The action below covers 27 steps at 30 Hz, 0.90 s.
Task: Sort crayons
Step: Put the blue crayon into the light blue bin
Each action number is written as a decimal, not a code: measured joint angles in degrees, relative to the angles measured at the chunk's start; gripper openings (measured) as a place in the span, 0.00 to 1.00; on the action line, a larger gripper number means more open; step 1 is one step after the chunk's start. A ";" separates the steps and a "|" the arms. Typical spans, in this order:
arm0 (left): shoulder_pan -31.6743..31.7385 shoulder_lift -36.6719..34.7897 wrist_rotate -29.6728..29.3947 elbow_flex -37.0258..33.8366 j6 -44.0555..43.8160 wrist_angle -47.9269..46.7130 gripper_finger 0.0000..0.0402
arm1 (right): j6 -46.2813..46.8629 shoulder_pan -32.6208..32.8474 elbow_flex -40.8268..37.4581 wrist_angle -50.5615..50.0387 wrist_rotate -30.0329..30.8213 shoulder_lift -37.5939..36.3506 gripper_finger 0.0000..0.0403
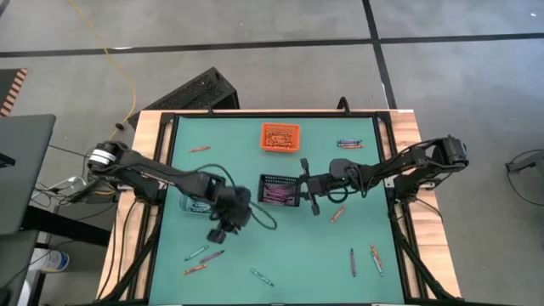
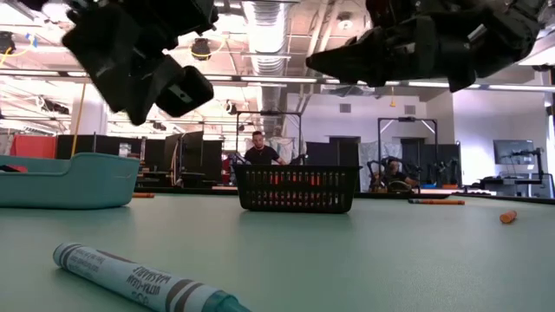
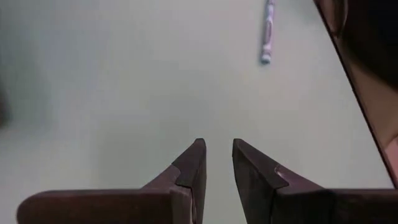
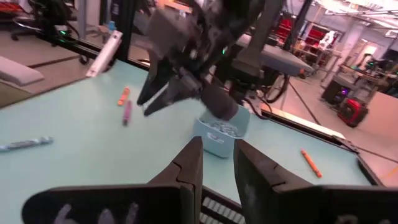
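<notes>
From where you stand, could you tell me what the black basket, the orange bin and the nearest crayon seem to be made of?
The black slotted basket looks like moulded plastic: thin regular ribs, matte finish. The orange rectangular bin is probably plastic too, judging by its even bright colour, though it shows small. The nearest blue-grey crayon appears to be wax in a printed matte paper wrapper.
</notes>
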 joint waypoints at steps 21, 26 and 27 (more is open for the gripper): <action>-20.26 11.41 -19.59 -0.04 -4.87 31.30 0.16 | 3.39 18.38 0.00 1.75 11.98 0.00 0.23; -23.10 14.14 -22.67 0.07 -5.39 38.01 0.20 | 3.43 23.09 0.00 2.03 16.17 0.00 0.23; -23.50 15.11 -22.77 0.07 -5.67 39.50 0.22 | 3.50 23.94 0.00 2.16 16.70 -0.02 0.23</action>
